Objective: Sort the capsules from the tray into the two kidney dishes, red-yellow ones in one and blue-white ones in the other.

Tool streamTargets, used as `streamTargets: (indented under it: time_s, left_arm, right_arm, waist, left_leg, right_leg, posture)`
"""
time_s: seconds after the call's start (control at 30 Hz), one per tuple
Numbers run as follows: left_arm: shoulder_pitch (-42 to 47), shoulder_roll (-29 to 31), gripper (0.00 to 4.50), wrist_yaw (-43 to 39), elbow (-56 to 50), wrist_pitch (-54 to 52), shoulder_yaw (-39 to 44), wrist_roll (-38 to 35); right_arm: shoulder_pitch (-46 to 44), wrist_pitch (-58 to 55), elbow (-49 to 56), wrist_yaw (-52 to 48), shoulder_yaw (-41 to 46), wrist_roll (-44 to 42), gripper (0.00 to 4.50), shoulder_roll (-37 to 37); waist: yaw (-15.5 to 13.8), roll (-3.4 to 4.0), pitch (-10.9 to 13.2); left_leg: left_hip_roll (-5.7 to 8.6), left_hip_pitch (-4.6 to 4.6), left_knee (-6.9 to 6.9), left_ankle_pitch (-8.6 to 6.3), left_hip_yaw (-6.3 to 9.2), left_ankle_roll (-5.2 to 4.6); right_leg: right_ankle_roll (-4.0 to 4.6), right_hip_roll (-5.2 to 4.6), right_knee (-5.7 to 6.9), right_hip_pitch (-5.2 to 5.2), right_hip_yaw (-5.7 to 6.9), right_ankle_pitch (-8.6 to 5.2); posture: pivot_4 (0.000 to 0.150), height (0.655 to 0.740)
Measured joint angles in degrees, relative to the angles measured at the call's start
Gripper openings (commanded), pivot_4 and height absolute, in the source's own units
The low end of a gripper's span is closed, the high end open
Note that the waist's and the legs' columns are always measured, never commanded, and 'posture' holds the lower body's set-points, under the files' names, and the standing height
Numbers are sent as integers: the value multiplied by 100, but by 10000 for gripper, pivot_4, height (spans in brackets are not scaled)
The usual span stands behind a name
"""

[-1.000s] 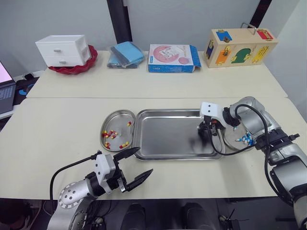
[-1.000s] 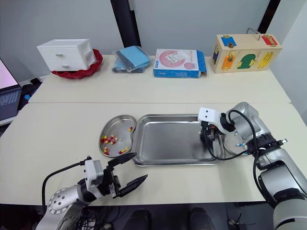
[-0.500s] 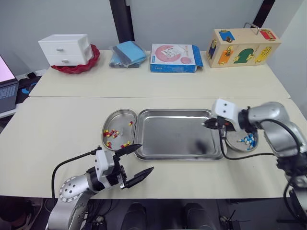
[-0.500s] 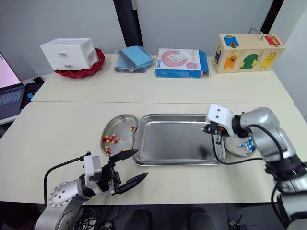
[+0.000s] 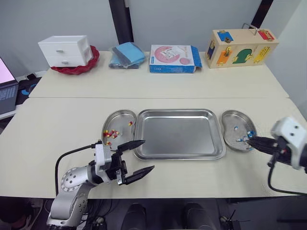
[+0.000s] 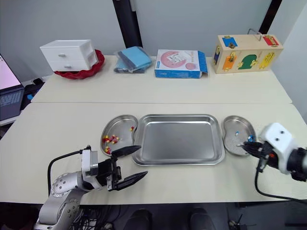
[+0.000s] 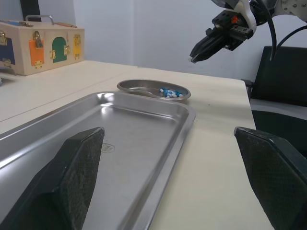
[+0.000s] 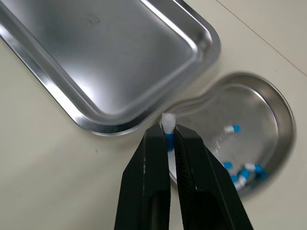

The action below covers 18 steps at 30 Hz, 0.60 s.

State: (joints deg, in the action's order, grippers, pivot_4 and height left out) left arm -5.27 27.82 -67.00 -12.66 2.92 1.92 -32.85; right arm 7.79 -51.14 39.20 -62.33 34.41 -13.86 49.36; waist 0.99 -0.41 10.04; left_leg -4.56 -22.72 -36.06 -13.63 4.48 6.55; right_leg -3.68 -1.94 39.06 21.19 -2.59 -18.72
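Note:
The steel tray lies mid-table, and I see no capsules on its floor. To its left, one kidney dish holds several red-yellow capsules. The kidney dish on its right holds blue-white capsules. My right gripper hovers over that dish's near right edge, shut on a blue-white capsule that pokes out past the fingertips. Near the table's front edge, in front of the left dish, my left gripper is open and holds nothing. The left wrist view looks across the tray to the far dish.
On the far table stand a white drawer box in a red bowl, blue packets, a pink-and-blue carton and a wooden latch box. A laptop sits at the left edge.
My right gripper has drawn back from the tray's right end, past the right dish toward the front right, carrying the capsule. The left gripper has barely moved. The camera has barely shifted.

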Motion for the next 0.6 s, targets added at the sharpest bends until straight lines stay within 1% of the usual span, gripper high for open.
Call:
streamTargets:
  time_s: [0.1,0.23,0.6]
  left_arm:
    - [54,-43,45000,-28,21,3,-4,-6]
    - [143,-107,45000,-94,103,5,-14,-4]
    - [164,-244,45000,14,130,14,-60,50]
  right_arm:
    - [239,22,19,94,306,-98,132,0]
    - [155,73,8,383,299,-204,132,5]
    - [-429,303,-486,1279,-752,-257,132,26]
  waist:
    - [37,0,0]
    - [71,0,0]
    - [66,0,0]
  left_leg:
    - [0,5,0,0,0,0]
    - [0,7,0,0,0,-1]
    - [0,4,-1,1,0,0]
  right_leg:
    - [0,0,2,-3,-1,0]
    - [0,1,2,-5,-3,0]
    - [0,1,0,-4,-3,0]
  posture:
    - [1500,7078]
    - [1500,7078]
    - [1500,7078]
